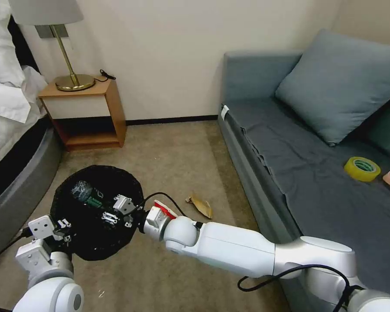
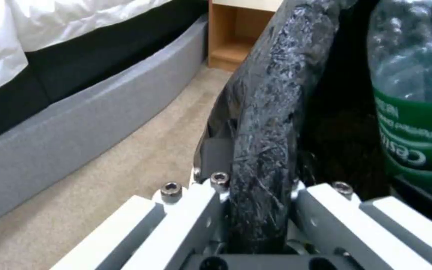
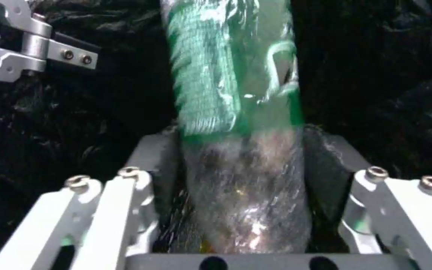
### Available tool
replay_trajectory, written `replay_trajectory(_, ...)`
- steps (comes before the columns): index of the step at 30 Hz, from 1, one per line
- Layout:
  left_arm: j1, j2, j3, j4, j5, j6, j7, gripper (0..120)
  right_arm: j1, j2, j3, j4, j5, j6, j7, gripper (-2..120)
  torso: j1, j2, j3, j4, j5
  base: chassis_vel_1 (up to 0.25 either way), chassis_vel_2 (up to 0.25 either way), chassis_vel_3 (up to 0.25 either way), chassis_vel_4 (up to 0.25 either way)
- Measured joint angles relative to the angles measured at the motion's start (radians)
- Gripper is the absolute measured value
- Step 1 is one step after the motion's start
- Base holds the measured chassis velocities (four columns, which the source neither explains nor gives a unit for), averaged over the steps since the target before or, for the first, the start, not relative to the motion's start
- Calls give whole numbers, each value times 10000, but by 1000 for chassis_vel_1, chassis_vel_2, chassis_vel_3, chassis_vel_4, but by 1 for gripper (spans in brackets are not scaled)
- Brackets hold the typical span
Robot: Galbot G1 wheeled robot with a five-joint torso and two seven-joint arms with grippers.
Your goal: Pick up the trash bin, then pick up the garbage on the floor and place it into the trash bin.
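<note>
The trash bin (image 1: pixel 95 242), lined with a crinkly black bag, is held by my left gripper (image 1: pixel 64 227), which is shut on its rim (image 2: pixel 271 93) at the side nearest me. My right gripper (image 1: pixel 116 210) reaches over the bin's mouth with its fingers spread. A clear bottle with a green label (image 1: pixel 86 194) lies between and beyond them inside the bin (image 3: pixel 231 75), blurred and loose against the pads. On the carpet a gold-brown wrapper (image 1: pixel 200 206) lies right of the bin. A red-and-white carton (image 1: pixel 164 209) peeks out behind my right wrist.
A grey sofa (image 1: pixel 290 173) runs along the right, with a yellow tape roll (image 1: pixel 362 168) on its seat. The bed's grey base (image 1: pixel 17 186) lies close on the left. A wooden nightstand (image 1: pixel 89 115) with a lamp stands behind the bin.
</note>
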State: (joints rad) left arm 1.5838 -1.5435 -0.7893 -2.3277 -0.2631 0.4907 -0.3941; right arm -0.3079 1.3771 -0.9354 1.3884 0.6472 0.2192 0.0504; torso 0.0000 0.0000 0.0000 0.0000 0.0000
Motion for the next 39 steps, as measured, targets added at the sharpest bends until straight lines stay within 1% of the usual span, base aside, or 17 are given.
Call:
replay_trajectory(3, -2, -6, 3, 5, 2, -5, 1, 2, 2, -22, 10, 0, -37, 0, 0, 73, 0, 0, 0, 0, 0, 0, 0, 0, 0)
replay_trajectory(4, -2, -6, 3, 5, 2, -5, 1, 2, 2, -22, 10, 0, -37, 0, 0, 73, 0, 0, 0, 0, 0, 0, 0, 0, 0)
replay_trajectory(6, 1, -7, 3, 6, 6, -7, 3, 2, 10, -39, 15, 13, -60, 0, 2, 83, 0, 0, 0, 0, 0, 0, 0, 0, 0)
replay_trajectory(8, 1, -7, 3, 5, 7, -8, 3, 2, 12, -41, 17, 16, -62, 0, 2, 85, 0, 0, 0, 0, 0, 0, 0, 0, 0)
replay_trajectory(10, 3, -13, 2, 5, 12, -13, 4, 2, 30, -57, 37, 27, -86, 0, 7, 96, 0, 0, 0, 0, 0, 0, 0, 0, 0)
replay_trajectory(11, 2, -14, 2, 6, 13, -14, 3, 2, 32, -59, 48, 30, -97, -1, 11, 98, 0, 0, 0, 0, 0, 0, 0, 0, 0)
replay_trajectory(15, 4, -22, 2, 13, 23, -25, 3, 2, 39, -74, 209, 73, -191, -1, 30, 100, 0, 0, 0, 0, 0, 0, 0, 0, 0)
replay_trajectory(29, -20, -24, -44, 55, 6, -44, 7, 2, 215, -367, 996, 518, -444, 5, 70, 100, 0, 0, 0, 0, 0, 0, 0, 0, 0)
replay_trajectory(35, -52, -2, -128, 54, -59, -44, 8, 2, 136, -871, 1778, 1198, -410, -87, 288, 100, 0, 0, 0, 0, 0, 0, 0, 0, 0)
replay_trajectory(38, -89, 1, -238, 74, -145, -37, 10, 2, -236, -1339, 2538, 2044, -237, -327, 550, 100, 0, 0, 0, 0, 2, 0, 0, 0, 0)
replay_trajectory(39, -89, 1, -238, 74, -145, -37, 10, 2, -236, -1339, 2538, 2044, -237, -327, 550, 100, 0, 0, 0, 0, 2, 0, 0, 0, 0)
